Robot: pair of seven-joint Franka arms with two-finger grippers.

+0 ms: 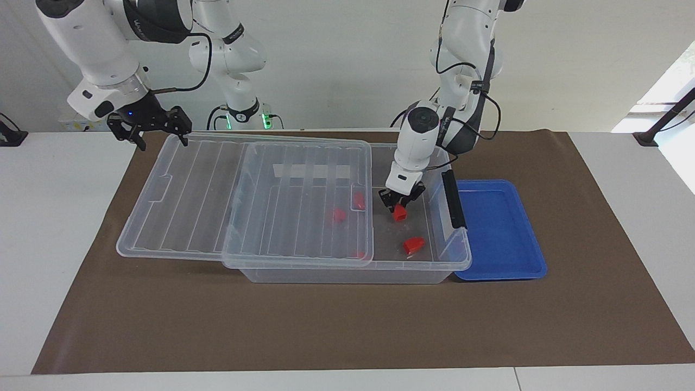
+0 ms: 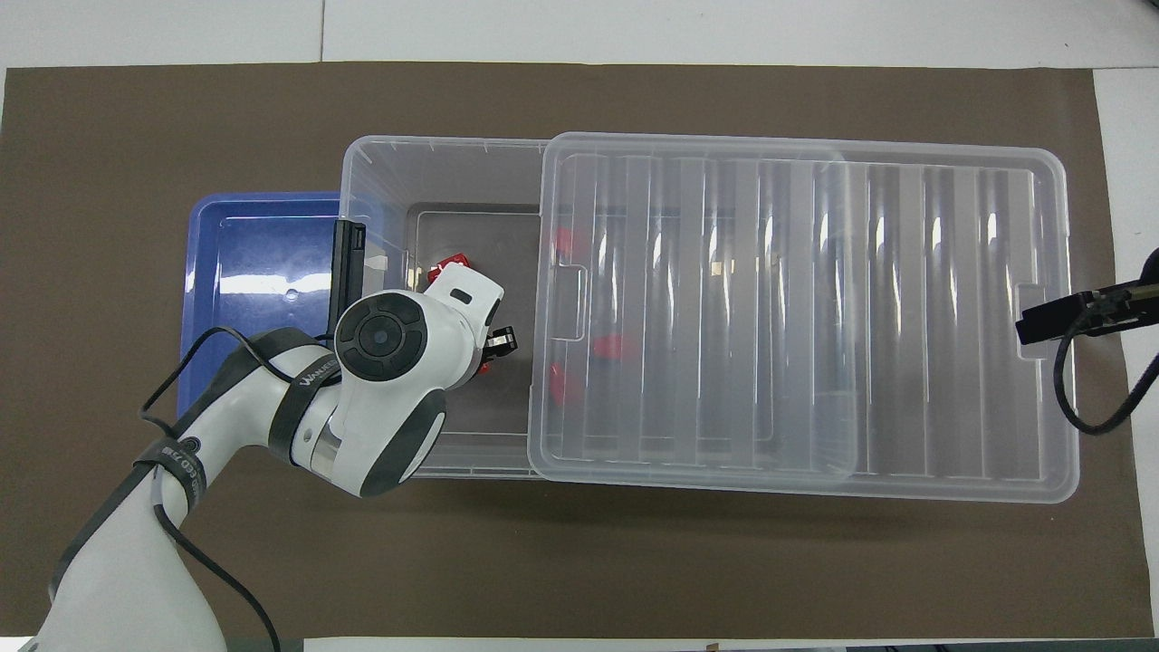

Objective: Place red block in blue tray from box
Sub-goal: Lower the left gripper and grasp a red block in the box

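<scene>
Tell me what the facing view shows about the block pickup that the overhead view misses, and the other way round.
Only the facing view shows the left gripper down inside the box, shut on a red block; it also shows the whole right gripper over the lid's end. The overhead view shows from above how far the lid is slid toward the right arm's end, uncovering the box's end by the blue tray; there the left arm hides most of the held block. Both show loose red blocks in the box and the tray beside it.

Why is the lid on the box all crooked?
The clear lid is slid sideways, hanging off the box toward the right arm's end. That leaves an opening where the left pincer grips a red block. The blue tray holds nothing.
</scene>
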